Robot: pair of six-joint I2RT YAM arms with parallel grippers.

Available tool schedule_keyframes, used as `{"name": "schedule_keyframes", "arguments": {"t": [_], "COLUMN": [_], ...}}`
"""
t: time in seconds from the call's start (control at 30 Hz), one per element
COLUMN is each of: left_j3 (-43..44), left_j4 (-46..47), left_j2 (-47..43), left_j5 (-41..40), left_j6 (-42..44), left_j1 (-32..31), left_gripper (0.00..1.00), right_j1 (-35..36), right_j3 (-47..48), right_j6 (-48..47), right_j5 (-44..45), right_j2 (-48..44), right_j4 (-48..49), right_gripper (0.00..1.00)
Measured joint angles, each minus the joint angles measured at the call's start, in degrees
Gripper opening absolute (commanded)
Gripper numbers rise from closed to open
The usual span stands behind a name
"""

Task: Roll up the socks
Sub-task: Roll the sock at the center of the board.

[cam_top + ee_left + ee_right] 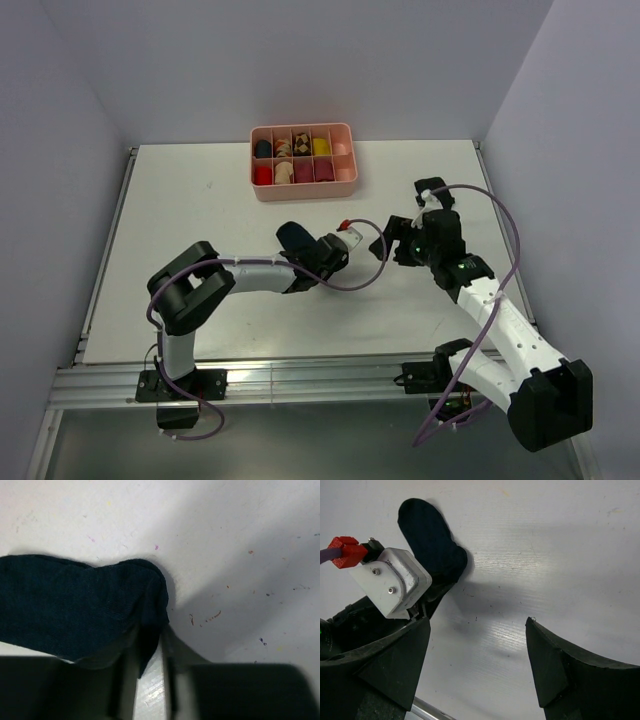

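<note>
left wrist view showed the left claw (150, 685) standing narrow around the hanging edge of a black sock (75, 605); whether it truly gripped could not be told. the right claw (477, 655) gaped wide, holding nothing. only the top external view showed the pink tray (303, 192), with the sock lying in front of it, toward the arms.

We look into a robotics lab test cell: a white table (200, 200) boxed by plain walls (300, 60), an aluminium rail (300, 382) at its near edge carrying the left arm (250, 272) and right arm (505, 325).
</note>
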Motion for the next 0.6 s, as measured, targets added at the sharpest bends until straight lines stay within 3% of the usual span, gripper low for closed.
{"name": "schedule_keyframes", "arguments": {"t": [0.03,0.07,0.3,0.6], "left_j3": [0.04,0.13,3.52,12.55], "left_j4": [-0.44,-1.09,-7.13,-17.73], "left_j2": [0.00,0.00,-0.31,0.76], "left_j5": [0.20,0.55,12.20,34.51], "left_j6": [-0.11,-0.28,-5.33,-13.73], "left_j1": [0.00,0.04,3.23,15.91], "left_gripper": [0.15,0.01,0.01,0.01], "right_j1": [0.00,0.02,0.02,2.73], "right_j3": [-0.42,-0.81,-2.25,-4.17], "right_j6": [0.26,0.44,0.85,1.60], "right_j5": [-0.20,-0.35,-1.75,-3.72], "right_j2": [-0.02,-0.02,-0.04,2.64], "right_j4": [0.22,0.48,2.34,8.63], "right_gripper": [0.83,0.83,0.81,0.77]}}
